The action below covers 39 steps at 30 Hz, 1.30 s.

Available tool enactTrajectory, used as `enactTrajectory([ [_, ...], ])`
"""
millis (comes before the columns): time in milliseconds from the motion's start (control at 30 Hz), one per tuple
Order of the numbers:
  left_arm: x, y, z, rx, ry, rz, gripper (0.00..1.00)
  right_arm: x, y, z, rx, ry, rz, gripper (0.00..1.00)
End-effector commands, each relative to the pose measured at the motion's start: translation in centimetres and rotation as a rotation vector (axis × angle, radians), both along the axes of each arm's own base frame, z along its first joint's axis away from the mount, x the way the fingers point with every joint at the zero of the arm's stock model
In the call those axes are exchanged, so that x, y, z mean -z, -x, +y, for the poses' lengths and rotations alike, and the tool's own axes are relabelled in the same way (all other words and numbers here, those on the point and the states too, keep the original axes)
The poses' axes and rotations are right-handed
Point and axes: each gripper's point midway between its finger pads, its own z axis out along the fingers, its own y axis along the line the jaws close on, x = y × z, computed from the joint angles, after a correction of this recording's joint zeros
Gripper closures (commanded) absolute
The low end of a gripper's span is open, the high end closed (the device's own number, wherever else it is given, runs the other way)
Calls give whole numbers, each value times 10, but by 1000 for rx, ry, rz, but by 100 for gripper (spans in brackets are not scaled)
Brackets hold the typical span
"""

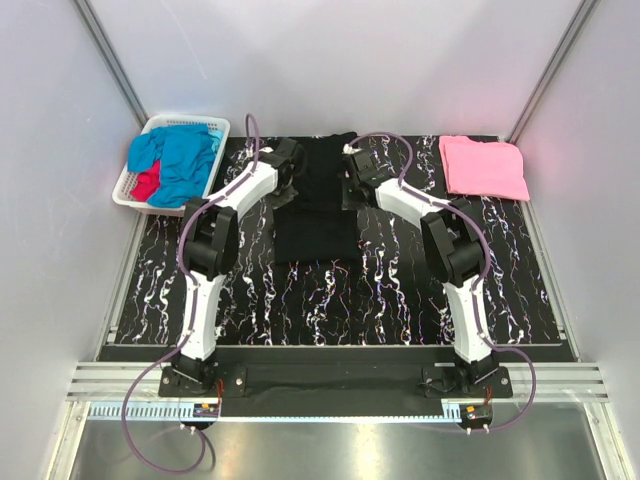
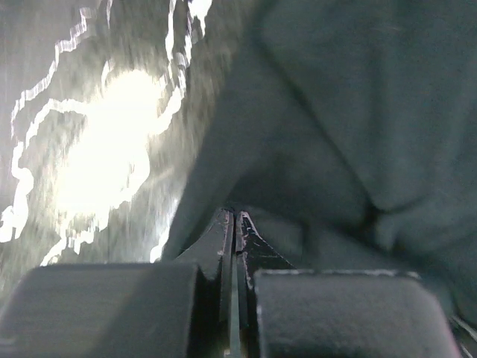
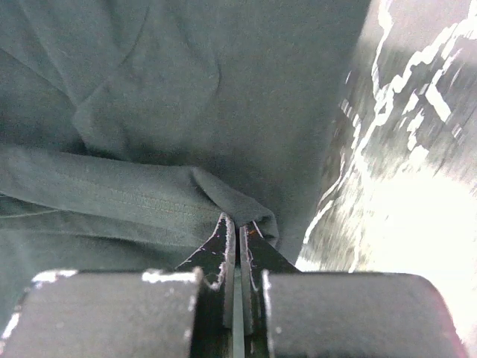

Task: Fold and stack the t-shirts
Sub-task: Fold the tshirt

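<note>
Black marbled table (image 1: pixel 330 300), pale grey walls (image 1: pixel 330 60)

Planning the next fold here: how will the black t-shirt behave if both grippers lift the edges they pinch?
Probably floppy: the black t-shirt creases and bunches where the left gripper and right gripper pinch it, so it should sag between them. Likely light, since thin folds fit inside nearly shut jaws.

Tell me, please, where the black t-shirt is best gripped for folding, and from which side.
Pinch the black t-shirt at its two side edges near the far end, the left gripper from the left, the right gripper from the right. It lies flat as a long strip between the arms, so outer edges are the thin, reachable folds. Both grippers appear shut there.
</note>
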Motion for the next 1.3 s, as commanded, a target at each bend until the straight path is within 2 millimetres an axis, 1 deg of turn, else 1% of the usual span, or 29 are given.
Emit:
enactTrajectory([
  [0, -21, -24, 18, -34, -12, -59, 100, -32, -35, -2, 12, -16, -117, 100],
  [100, -21, -30, 29, -60, -17, -66, 100, -45, -45, -3, 29, -42, -162, 100],
  [200, -21, -41, 27, -21, -2, -87, 100, -49, -52, -1, 24, -61, -192, 100],
  [233, -20, -44, 23, -3, 9, -92, 93, -54, -56, 3, 18, -77, -202, 100],
  [267, -22, -48, 21, 7, 19, -102, 84, -44, -58, 5, 6, -84, -182, 85],
  [300, -18, -51, 21, 19, 15, -100, 73, -44, -60, 6, 6, -103, -174, 74],
  [333, -21, -55, 24, 12, 16, -112, 48, -46, -65, 7, 6, -115, -177, 66],
  [367, -22, -57, 25, 6, 14, -122, 38, -40, -66, 8, 16, -122, -165, 58],
  [400, -23, -59, 27, -3, 12, -130, 27, -39, -69, 6, 25, -115, -169, 53],
  [433, -26, -63, 31, -13, 10, -143, 19, -43, -73, 6, 30, -121, -177, 49],
  [467, -29, -65, 32, -19, 14, -153, 8, -40, -75, 4, 42, -120, -174, 46],
  [500, -30, -66, 36, -28, 17, -156, 5, -42, -77, 2, 55, -115, -183, 45],
  [633, -36, -64, 35, -24, 34, -160, 2, -50, -77, -4, 70, -98, -204, 46],
  [700, -36, -57, 33, -13, 52, -154, 1, -62, -76, -11, 87, -85, -236, 48],
  [733, -36, -53, 30, 0, 71, -145, 1, -58, -74, -19, 113, -58, -237, 48],
  [767, -36, -47, 30, 10, 78, -134, 1, -73, -72, -23, 131, -63, -273, 48],
  [800, -35, -43, 29, 22, 84, -125, 1, -78, -72, -30, 156, -50, -298, 47],
  [833, -36, -40, 26, 34, 104, -126, 1, -75, -68, -35, 169, -46, -304, 47],
  [867, -30, -32, 28, 39, 100, -107, 1, -90, -65, -37, 177, -58, -329, 47],
  [900, -40, -28, 28, 40, 110, -125, 1, -93, -63, -39, 183, -63, -338, 47],
  [933, -43, -28, 24, 56, 133, -139, 1, -90, -57, -41, 184, -63, -330, 47],
  [967, -38, -21, 25, 61, 135, -127, 1, -98, -55, -42, 186, -75, -338, 47],
  [1000, -50, -22, 23, 72, 147, -158, 1, -94, -49, -42, 182, -77, -326, 47],
  [1033, -49, -18, 18, 94, 170, -149, 1, -94, -48, -43, 188, -83, -322, 47],
  [1100, -50, -13, 17, 108, 172, -146, 1, -100, -41, -43, 189, -103, -327, 48],
  [1133, -54, -11, 15, 121, 176, -153, 1, -95, -37, -45, 191, -107, -324, 48],
  [1167, -54, -8, 15, 130, 176, -146, 2, -100, -35, -45, 194, -123, -327, 48],
  [1233, -57, -3, 11, 147, 194, -144, 2, -97, -27, -36, 149, -154, -298, 48],
  [1267, -54, 0, 11, 154, 196, -135, 2, -96, -25, -35, 148, -166, -286, 48],
])
